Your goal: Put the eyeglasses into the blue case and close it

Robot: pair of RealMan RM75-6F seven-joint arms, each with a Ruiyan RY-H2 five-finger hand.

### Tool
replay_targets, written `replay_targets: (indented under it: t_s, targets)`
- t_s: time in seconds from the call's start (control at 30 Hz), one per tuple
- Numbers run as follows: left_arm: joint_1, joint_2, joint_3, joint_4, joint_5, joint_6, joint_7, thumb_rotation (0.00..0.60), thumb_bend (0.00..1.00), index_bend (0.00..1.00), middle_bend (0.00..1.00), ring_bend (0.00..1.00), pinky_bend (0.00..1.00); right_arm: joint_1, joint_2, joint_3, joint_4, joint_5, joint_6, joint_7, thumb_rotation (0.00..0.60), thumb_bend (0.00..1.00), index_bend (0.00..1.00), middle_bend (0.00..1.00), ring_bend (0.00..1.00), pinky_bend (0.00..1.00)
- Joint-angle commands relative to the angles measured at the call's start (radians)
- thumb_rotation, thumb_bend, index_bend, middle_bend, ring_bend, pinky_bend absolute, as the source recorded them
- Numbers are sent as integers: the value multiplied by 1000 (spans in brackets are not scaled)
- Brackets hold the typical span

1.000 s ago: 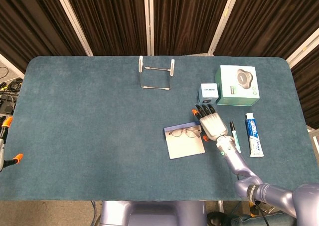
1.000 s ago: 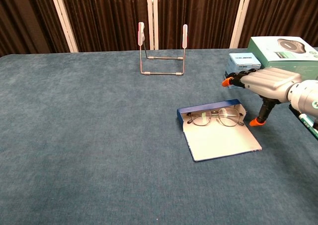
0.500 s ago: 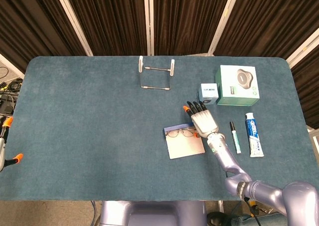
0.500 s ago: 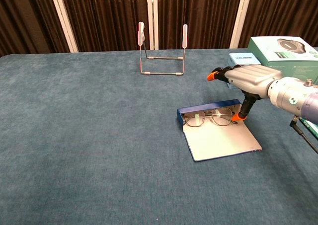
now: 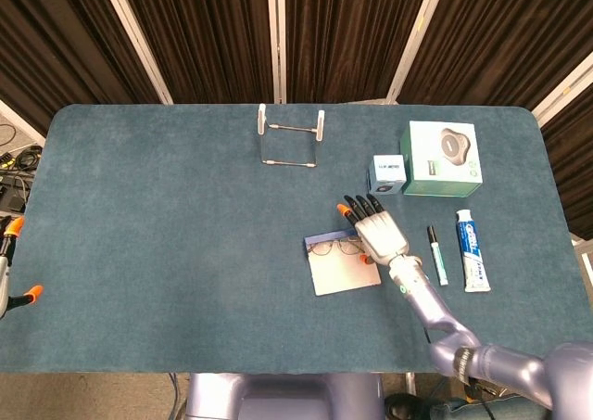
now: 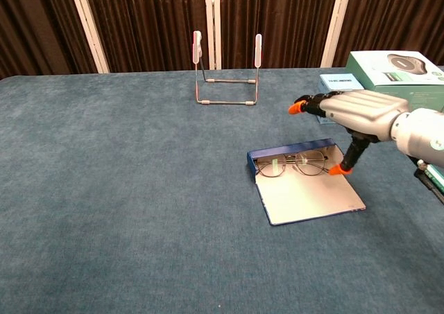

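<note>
Hovering right hand [image 6: 354, 109] hiding blue case [image 5: 343, 267] edge, eyeglasses [image 6: 291, 164] visible

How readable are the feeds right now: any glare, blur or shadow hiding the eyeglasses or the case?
Head view: even light, sharp, no glare; the eyeglasses look small and thin, and the right hand covers their right end. Chest view: sharp too, with the frames distinct on the blue case; only soft shadows there. The left hand shows just at the head view's left edge.

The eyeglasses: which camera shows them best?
The chest view: the eyeglasses appear large and whole, lying in the open blue case. In the head view they look small, with the right hand above one end.
</note>
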Motion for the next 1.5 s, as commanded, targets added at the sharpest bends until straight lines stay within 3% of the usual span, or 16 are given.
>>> replay_targets:
  t_s: [0.03,0.17,0.47,1.5]
  targets:
    - [1,-1,4,-4,6,2,5,600,0,0,0,0,0,-29,114,-64,-135,-64,-19,57,600,49,97,0,0,0]
    - [8,3,11,-20,32,22,4,600,0,0,0,0,0,-62,169,-118,-206,-137,15,64,600,50,115,0,0,0]
    - [13,3,20,-30,52,31,8,600,0,0,0,0,0,-69,118,-169,-109,-281,48,111,600,60,174,0,0,0]
    - [6,-6,4,-5,14,13,5,600,0,0,0,0,0,-44,17,-124,43,-286,9,161,600,84,214,2,0,0]
